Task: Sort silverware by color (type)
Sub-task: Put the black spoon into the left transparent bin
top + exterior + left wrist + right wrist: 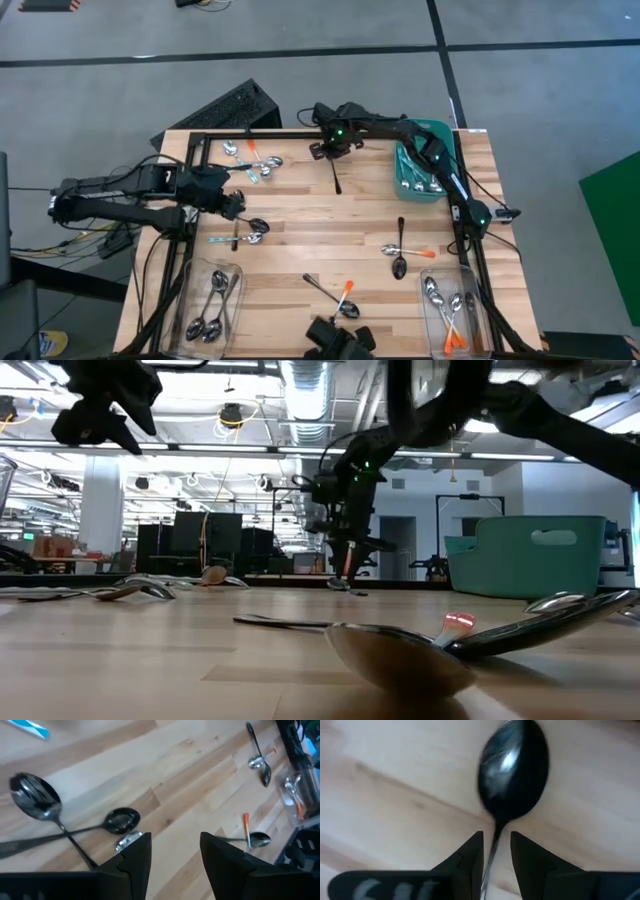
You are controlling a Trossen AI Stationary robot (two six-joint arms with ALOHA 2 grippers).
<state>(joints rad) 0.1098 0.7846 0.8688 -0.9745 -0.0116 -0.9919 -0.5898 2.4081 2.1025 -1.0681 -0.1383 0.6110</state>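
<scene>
High view: the wooden desk (330,225) is seen from above with spoons scattered over it. At the left, the left gripper (236,205) is held over the desk's left side, just beside a small cluster of dark spoons (255,230) and a blue-handled spoon (225,239) lying on the wood. In the left wrist view its two fingers (137,857) are seen apart with nothing between them, above two crossed dark spoons. Nearer the far left corner, another group of spoons (255,162) with blue and orange handles is laid. At the near left corner a clear bin (212,303) is filled with several dark metal spoons. Near the middle of the front edge, an orange-handled spoon (345,298) is crossed by a dark one. Toward the far middle, the right gripper (334,152) is held over the desk, part open at the handle of a dark spoon (336,178); in the right wrist view the thin handle is between the parted fingers (470,857) and the bowl lies on the wood. Right of centre, a dark spoon and an orange-handled spoon (405,251) are crossed. At the far right a teal tub (425,165) is loaded with spoons, and at the near right a second clear bin (452,312) holds orange-handled spoons.
</scene>
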